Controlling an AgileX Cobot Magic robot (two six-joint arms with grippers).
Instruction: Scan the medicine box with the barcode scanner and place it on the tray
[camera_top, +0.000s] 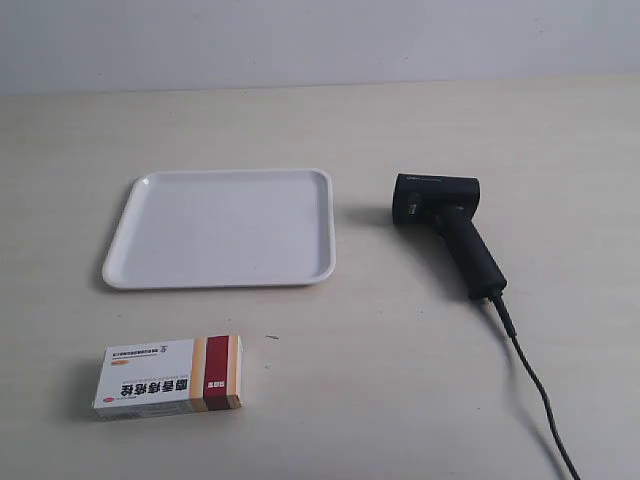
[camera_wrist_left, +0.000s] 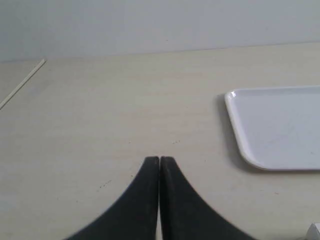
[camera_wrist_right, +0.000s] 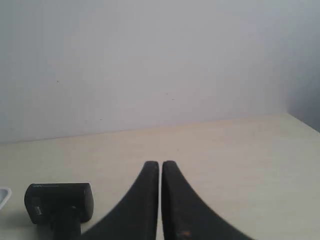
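In the exterior view: medicine box, flat striped carton, lying on the pale table just in front of the shallow, glossy white tray; black pistol-shaped barcode scanner well apart, cable trailing. Left gripper and right gripper: hovering above the tabletop, jaws pressed together, empty.

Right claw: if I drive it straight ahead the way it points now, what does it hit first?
Probably nothing on the table. The shut right claw points over bare table toward the wall. The barcode scanner sits off to one side of that line, though depth is unclear.
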